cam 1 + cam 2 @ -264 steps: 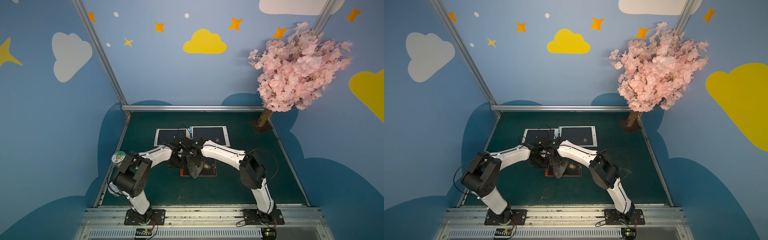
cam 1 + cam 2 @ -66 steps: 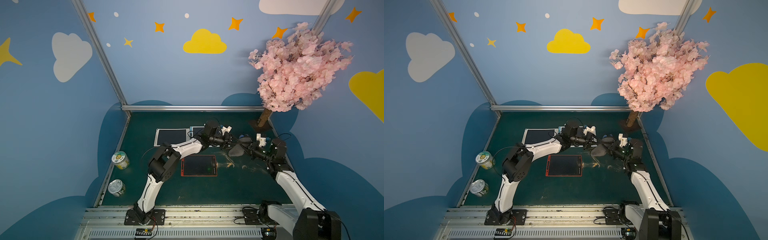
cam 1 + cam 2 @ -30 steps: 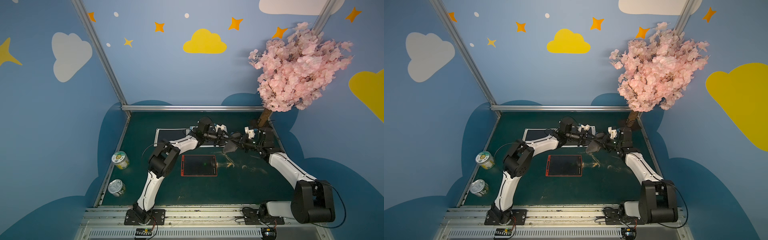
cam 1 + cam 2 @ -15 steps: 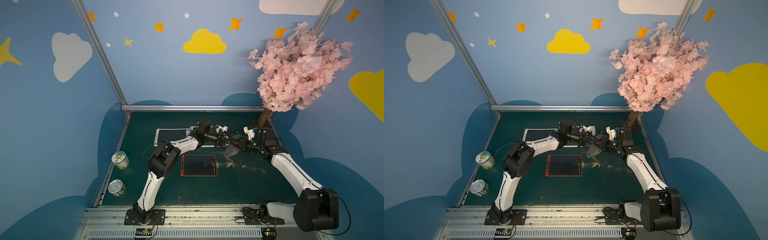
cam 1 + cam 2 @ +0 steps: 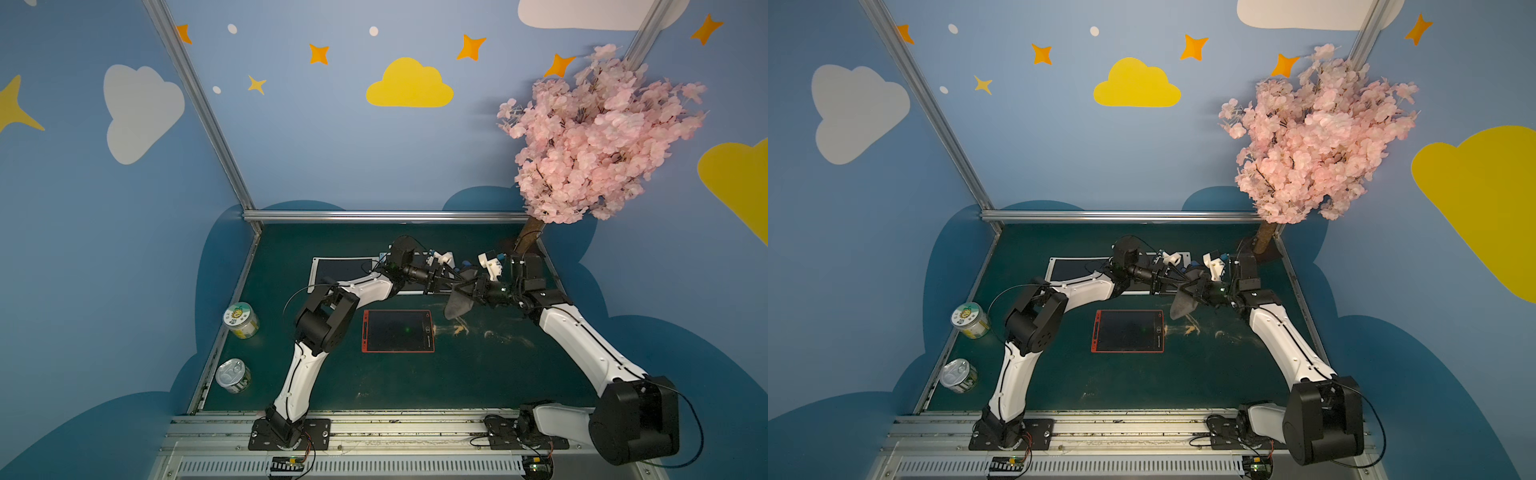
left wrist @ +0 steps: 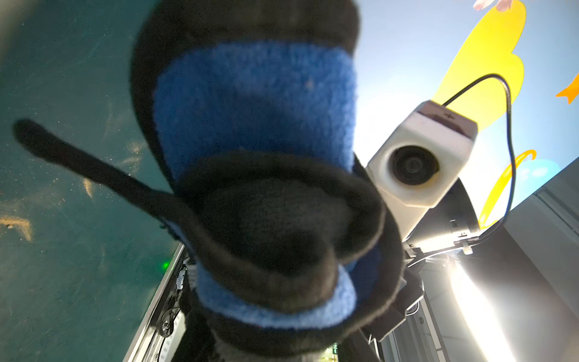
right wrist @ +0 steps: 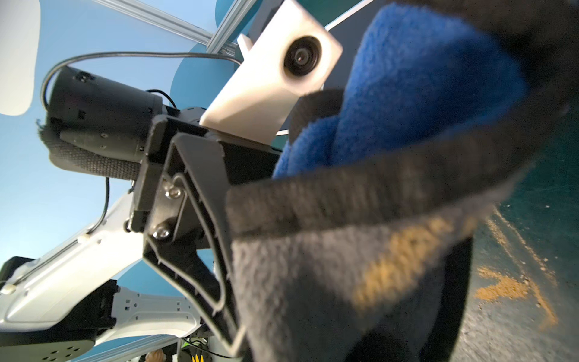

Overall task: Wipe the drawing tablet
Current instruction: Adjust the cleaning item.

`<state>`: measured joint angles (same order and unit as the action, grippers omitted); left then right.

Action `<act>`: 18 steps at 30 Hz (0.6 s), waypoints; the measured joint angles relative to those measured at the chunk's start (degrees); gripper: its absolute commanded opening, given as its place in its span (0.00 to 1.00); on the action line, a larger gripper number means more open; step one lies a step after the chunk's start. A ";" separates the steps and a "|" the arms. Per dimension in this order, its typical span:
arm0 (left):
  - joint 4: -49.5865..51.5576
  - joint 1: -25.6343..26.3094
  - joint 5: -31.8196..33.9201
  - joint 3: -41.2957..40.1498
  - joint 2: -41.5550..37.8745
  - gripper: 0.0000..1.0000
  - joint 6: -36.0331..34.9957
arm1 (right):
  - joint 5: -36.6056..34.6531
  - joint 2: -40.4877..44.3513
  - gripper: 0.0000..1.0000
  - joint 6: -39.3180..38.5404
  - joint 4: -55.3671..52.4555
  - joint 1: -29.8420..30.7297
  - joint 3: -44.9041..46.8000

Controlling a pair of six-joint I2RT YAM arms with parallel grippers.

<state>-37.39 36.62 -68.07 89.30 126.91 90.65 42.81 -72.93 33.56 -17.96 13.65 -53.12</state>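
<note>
My arms have left the drawing tablet (image 5: 398, 331) and stretch far right. My right gripper (image 5: 471, 287) clamps the cloth (image 5: 457, 307); my left gripper (image 5: 451, 277) state is unclear.

Up close, the cloth (image 6: 257, 125) fills the left wrist view and looks blurry — you can't see the left gripper (image 5: 452, 283) fingers behind it. In the right wrist view it covers the right gripper (image 5: 467, 291) tips too, and the picture's edge cuts it off. In both top views the two grippers meet in a small dark clump — too small to see the jaws. The left arm (image 5: 365, 289) hides part of the white-framed tablet (image 5: 343, 268) at the back.
</note>
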 measured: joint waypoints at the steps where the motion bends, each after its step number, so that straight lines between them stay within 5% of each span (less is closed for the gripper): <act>1: 0.04 0.13 1.81 0.00 -0.02 0.46 0.20 | 1.46 -0.07 0.00 -1.14 -0.39 1.38 -0.37; 4: -0.13 2.93 5.92 -0.15 -0.04 0.46 0.90 | 6.27 -1.20 0.00 -3.48 -3.96 10.32 -1.44; 11: -0.15 5.44 11.80 -0.57 -0.04 0.42 0.98 | 14.10 -0.92 0.00 -6.99 -7.30 13.70 -2.29; 18: -0.04 6.45 13.55 -0.63 -0.07 0.46 0.68 | 11.78 -0.61 0.00 -10.32 -12.15 13.33 -3.37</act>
<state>-37.43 43.07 -54.52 88.66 126.85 91.33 54.59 -73.54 23.24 -30.11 26.98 -56.49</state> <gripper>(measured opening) 0.442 0.100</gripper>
